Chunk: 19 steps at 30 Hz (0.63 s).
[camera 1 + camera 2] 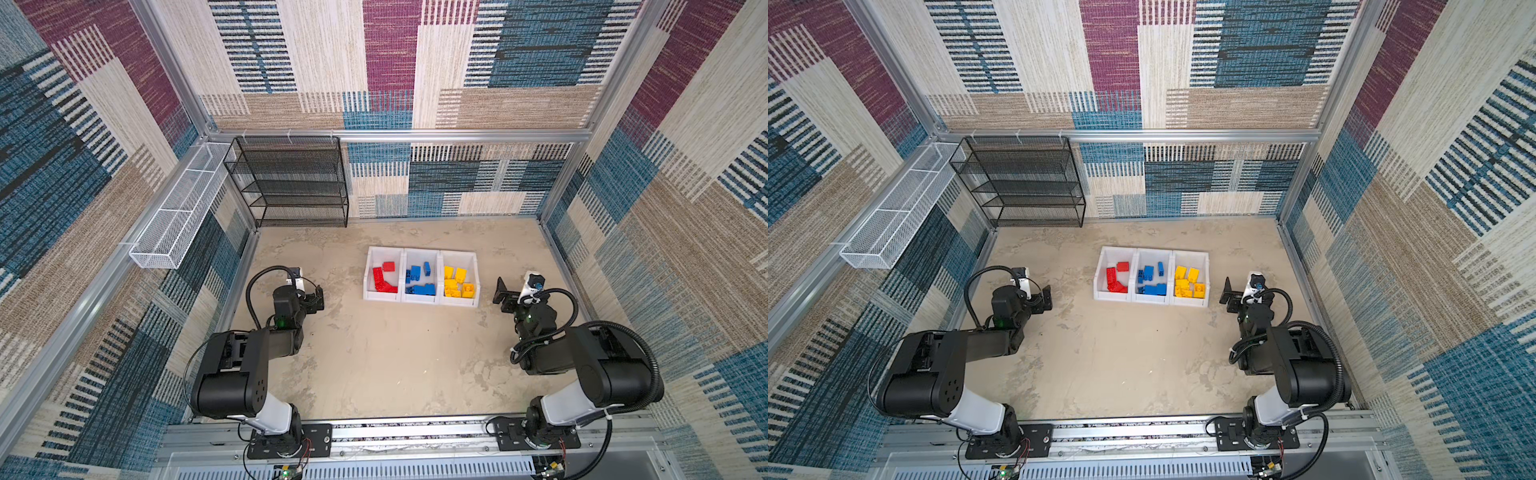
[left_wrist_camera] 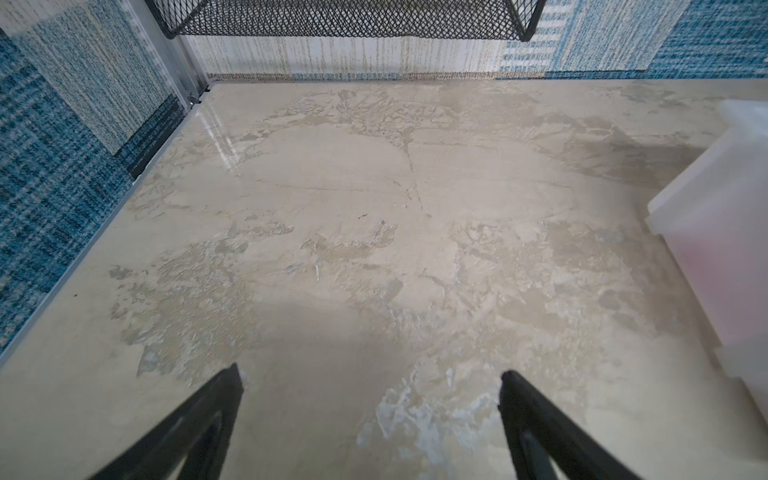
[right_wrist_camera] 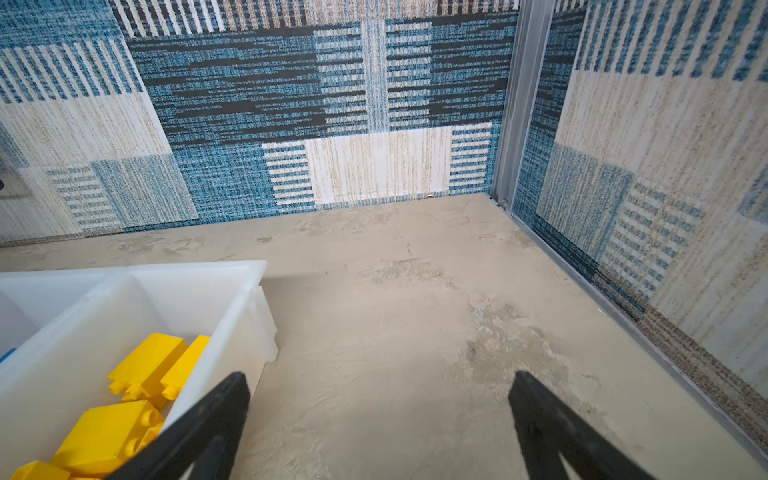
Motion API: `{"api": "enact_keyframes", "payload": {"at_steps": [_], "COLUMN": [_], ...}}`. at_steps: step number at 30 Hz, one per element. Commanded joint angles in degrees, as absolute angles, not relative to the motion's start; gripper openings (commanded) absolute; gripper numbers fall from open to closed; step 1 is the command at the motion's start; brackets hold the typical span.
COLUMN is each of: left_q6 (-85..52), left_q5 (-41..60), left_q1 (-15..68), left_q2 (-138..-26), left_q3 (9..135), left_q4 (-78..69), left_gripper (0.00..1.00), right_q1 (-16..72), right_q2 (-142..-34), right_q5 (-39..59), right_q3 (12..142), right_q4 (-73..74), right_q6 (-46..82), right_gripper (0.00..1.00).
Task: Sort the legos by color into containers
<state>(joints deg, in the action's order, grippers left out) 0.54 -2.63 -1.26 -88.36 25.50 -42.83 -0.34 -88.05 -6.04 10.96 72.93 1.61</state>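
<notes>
Three white containers are shown in a row on the desk, with red legos, blue legos and yellow legos sorted left to right. The left pincer and right pincer are spread wide, empty, flanking the row.

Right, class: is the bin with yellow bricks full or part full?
Part full: the yellow bricks lie over both the near and far halves of the bin; only bits of its floor show bare.
</notes>
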Motion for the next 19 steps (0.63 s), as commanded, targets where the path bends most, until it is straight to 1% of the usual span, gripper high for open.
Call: {"api": "enact_keyframes", "payload": {"at_steps": [1, 19], "left_q6": [0.0, -0.13], "left_q5": [-1.67, -1.01], "left_q1": [-1.32, -1.58], "left_q2": [-88.13, -88.24], "left_q3": [25.32, 25.51], "left_q4": [-44.88, -44.69], "left_gripper": [0.99, 0.99], "right_q1": [-0.26, -0.26], "right_q2": [-88.0, -87.8], "right_q5": [-5.36, -5.23], "right_q3": [10.91, 10.66], "right_q4": [75.55, 75.71], "right_q6": [0.94, 0.91], "right_gripper": [1.0, 1.0]}}
